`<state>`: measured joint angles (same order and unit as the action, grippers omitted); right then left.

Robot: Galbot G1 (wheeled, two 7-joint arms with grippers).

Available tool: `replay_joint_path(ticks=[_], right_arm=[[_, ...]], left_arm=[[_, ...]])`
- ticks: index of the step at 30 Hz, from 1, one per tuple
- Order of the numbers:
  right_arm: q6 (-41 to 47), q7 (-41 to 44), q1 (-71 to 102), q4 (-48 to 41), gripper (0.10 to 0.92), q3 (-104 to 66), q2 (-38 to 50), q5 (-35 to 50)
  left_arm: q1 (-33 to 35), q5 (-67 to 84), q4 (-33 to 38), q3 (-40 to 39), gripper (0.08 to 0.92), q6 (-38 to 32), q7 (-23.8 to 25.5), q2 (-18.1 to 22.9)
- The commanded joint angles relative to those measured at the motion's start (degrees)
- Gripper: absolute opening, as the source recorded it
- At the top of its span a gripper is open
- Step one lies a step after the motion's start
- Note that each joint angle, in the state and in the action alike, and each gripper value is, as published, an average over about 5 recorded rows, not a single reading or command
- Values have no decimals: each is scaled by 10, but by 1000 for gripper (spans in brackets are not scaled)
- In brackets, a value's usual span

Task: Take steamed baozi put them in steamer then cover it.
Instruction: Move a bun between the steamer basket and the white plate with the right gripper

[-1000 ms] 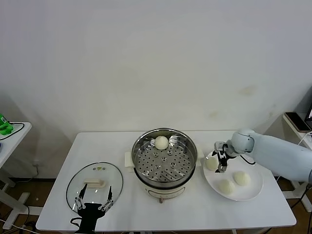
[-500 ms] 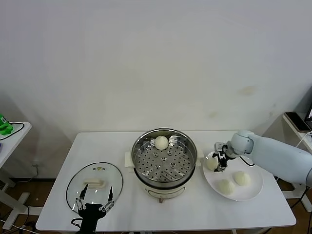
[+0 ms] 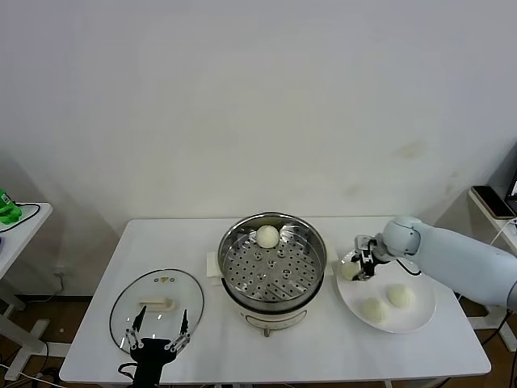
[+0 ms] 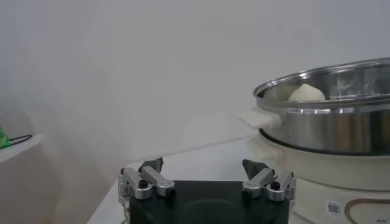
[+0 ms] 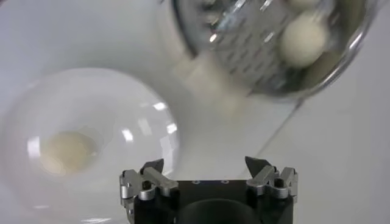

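Observation:
The steamer [image 3: 271,275] stands mid-table with one baozi [image 3: 267,236] at its far side. Three baozi [image 3: 348,271] [image 3: 372,309] [image 3: 399,296] lie on a white plate [image 3: 416,319] to its right. My right gripper [image 3: 365,267] is closed on the left baozi at the plate's left edge. The right wrist view shows my right gripper [image 5: 207,165], the plate [image 5: 122,109] with one baozi [image 5: 66,152], and the steamer [image 5: 244,42]. My left gripper [image 3: 153,343] is open and parked at the table's front left.
A glass lid [image 3: 157,303] with a cream handle lies flat left of the steamer, under my left gripper [image 4: 203,167]. The left wrist view shows the steamer wall [image 4: 341,122]. A side table [image 3: 20,222] stands far left.
My right gripper has shifted slightly toward the steamer and closed on the left baozi. The left arm has not moved.

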<state>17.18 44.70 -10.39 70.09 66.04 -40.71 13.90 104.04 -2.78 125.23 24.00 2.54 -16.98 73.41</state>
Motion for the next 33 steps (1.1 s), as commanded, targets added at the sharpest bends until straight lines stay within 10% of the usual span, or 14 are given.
replay_joint_path(ticks=[1, 15, 33], right_arm=[[6, 3, -121, 65, 534, 50, 51, 37], [69, -36, -420, 231, 541, 222, 36, 213], [164, -135, -344, 251, 543, 199, -167, 391]], left_arm=[[0, 0, 1, -2, 823, 1, 0, -1], [-15, 0, -2, -24, 823, 1, 0, -21], [-32, 5, 9, -12, 823, -2, -1, -31]])
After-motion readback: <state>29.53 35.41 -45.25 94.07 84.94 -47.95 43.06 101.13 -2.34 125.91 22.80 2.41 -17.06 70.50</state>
